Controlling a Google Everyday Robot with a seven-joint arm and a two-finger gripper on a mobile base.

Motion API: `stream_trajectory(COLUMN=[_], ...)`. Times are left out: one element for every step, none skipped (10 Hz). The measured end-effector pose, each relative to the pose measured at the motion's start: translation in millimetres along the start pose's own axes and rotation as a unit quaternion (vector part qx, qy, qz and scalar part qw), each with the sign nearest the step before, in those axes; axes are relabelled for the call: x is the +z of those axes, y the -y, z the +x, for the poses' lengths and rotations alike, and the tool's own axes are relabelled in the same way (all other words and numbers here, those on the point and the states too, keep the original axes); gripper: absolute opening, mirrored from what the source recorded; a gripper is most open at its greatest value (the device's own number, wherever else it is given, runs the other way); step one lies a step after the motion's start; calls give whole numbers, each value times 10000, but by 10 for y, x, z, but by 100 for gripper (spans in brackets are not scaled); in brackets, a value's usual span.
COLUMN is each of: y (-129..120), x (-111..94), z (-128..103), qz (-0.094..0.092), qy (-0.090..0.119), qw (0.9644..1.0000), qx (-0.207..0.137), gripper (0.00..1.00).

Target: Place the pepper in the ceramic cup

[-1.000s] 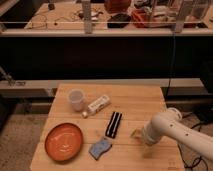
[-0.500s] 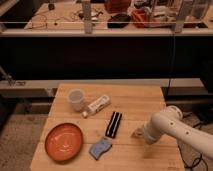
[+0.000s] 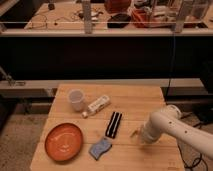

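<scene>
My gripper (image 3: 142, 139) is low at the near right of the surface (image 3: 145, 102), beside what looks like the pepper (image 3: 134, 133). I cannot tell whether it grips. I should take the pepper mid-body, lift straight, then carry it to the ceramic cup (image 3: 76, 99), far left.

Your view was dim and warm: overhead light fell on the light wooden table (image 3: 145, 100), the black panel (image 3: 100, 57) behind lay in shadow, and the gripper (image 3: 136, 134), low over the table's front, showed pale.
</scene>
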Motion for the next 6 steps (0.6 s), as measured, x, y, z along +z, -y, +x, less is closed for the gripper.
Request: stream_trajectory(y=[16,44,91,144,186,177], x=[29,21,-35,-133,-298,-393], z=[-10,-12,-28,-60,-90,-103], qz=[-17,-11,8,9,8,-16], qy=[-7,-39,-64,-84,-85,-94], qw=[10000,10000,9999,9999,9999,9998], qx=[-17,-48,-82,-135,-147,-147], gripper=[59,63,61,55,43,34])
